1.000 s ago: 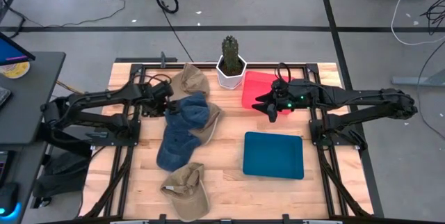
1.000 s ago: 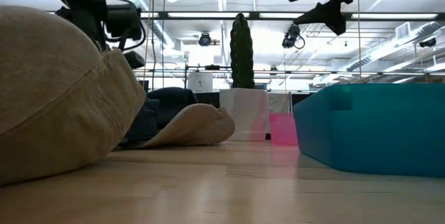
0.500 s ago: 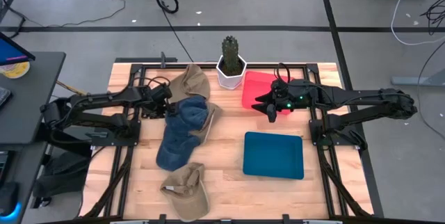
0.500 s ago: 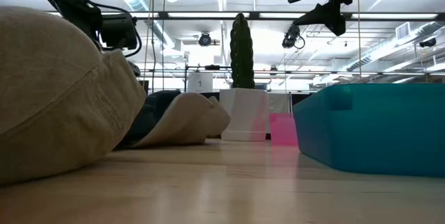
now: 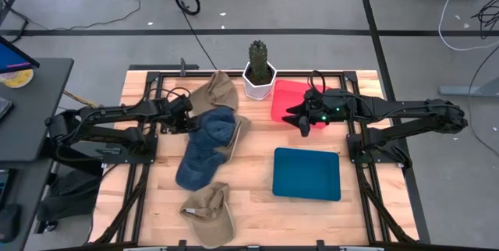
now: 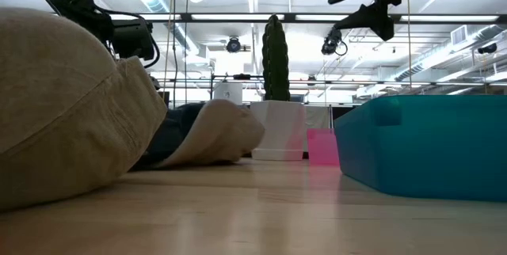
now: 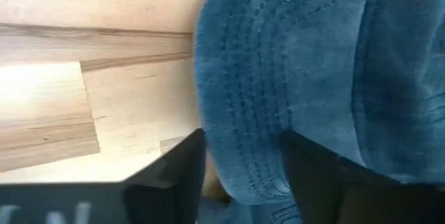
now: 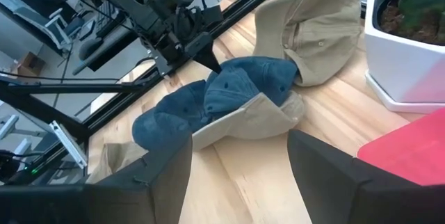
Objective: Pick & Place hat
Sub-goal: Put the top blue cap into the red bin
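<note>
the left gripper (image 5: 193, 120) sits low at the edge of the crumpled blue denim hat (image 5: 204, 146) near the middle of the light wooden slatted table (image 5: 257, 208), its two dark fingers (image 7: 174, 175) set on either side of the hat's stitched brim with a fold of cloth between them, though whether they are truly clamped on it cannot be told. the blue hat lies partly over a tan cotton hat (image 5: 215, 93) beside the white pot with a green cactus (image 5: 259, 70), and another tan cap (image 5: 209, 212) lies at the near edge. the right gripper (image 5: 300, 121) hangs above the pink square tray (image 5: 290, 97) with its fingers spread and empty, behind the teal rectangular tray (image 5: 307, 174).
</note>
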